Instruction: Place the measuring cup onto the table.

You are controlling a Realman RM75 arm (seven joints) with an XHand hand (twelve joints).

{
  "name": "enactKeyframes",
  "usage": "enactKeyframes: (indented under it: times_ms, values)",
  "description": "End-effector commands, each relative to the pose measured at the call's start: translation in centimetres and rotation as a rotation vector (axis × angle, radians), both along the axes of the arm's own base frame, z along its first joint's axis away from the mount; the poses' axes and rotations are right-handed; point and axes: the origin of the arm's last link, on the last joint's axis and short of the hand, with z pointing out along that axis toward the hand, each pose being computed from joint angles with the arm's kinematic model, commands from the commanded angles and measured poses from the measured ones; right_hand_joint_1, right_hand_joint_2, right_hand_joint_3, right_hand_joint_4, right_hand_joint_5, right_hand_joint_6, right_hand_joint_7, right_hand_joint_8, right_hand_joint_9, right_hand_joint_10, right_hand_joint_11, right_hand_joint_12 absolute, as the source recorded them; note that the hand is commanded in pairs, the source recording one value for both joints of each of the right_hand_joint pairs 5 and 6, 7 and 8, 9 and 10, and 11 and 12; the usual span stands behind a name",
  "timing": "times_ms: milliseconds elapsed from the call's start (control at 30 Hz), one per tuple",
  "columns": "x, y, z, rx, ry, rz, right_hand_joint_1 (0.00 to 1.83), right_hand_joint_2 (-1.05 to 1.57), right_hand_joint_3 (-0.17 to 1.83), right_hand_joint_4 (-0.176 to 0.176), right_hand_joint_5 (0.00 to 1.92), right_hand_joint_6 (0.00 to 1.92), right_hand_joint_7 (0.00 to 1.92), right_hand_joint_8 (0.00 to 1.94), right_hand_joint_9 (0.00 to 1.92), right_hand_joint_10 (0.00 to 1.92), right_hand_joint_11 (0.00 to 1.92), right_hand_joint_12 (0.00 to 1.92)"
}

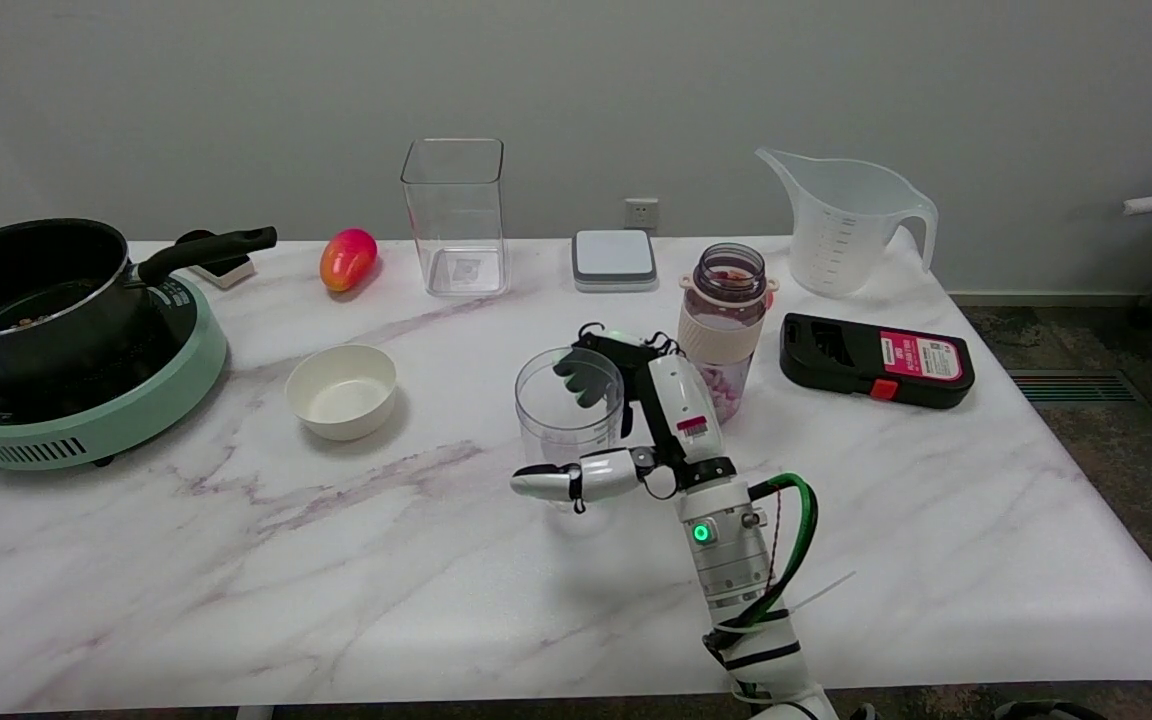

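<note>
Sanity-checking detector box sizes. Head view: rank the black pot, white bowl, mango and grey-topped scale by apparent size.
1. black pot, clearly largest.
2. white bowl.
3. grey-topped scale, close to the bowl; it sits farther back, so that order is unsure.
4. mango, smallest.

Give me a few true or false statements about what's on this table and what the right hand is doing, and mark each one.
1. The right hand grips the small clear measuring cup. True.
2. The white bowl stands on the green cooker. False: it sits on the table, beside the cooker.
3. The black pot sits on the green cooker. True.
4. The large handled jug lies on its side. False: it stands upright at the table's far right.
5. The bottle stands beside the hand. True.
</note>
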Motion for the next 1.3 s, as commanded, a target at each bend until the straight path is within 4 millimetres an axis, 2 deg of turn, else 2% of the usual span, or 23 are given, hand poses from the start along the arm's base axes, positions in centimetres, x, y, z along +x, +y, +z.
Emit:
enactKeyframes:
  times_ms: [33,333,533,1067,1167,1300]
  values:
    - [-0.8,0.2,0.5,0.003,-0.023,-0.044,1.21,1.5,0.28,0.0,1.85,1.85,1.84,1.84,1.66,1.66,1.47,1.47]
    - [-1.2,0.3,0.6,0.0,-0.002,-0.05,1.2,1.5,0.28,0.0,1.86,1.86,1.84,1.84,1.66,1.66,1.46,1.46]
    - [-1.1,0.4,1.5,-0.015,0.06,-0.027,1.2,1.51,0.28,0.0,1.86,1.86,1.84,1.84,1.66,1.66,1.47,1.47]
    - [-1.7,0.7,1.6,-0.016,0.069,-0.025,1.2,1.51,0.29,0.0,1.87,1.87,1.85,1.85,1.67,1.67,1.48,1.48]
    - [-1.7,0.7,1.6,-0.01,0.062,-0.027,1.23,1.41,0.31,0.0,1.83,1.83,1.84,1.84,1.66,1.66,1.47,1.47]
    - [-1.9,0.7,1.7,-0.002,0.044,-0.036,1.3,1.05,0.51,0.0,1.7,1.7,1.82,1.82,1.63,1.63,1.43,1.43]
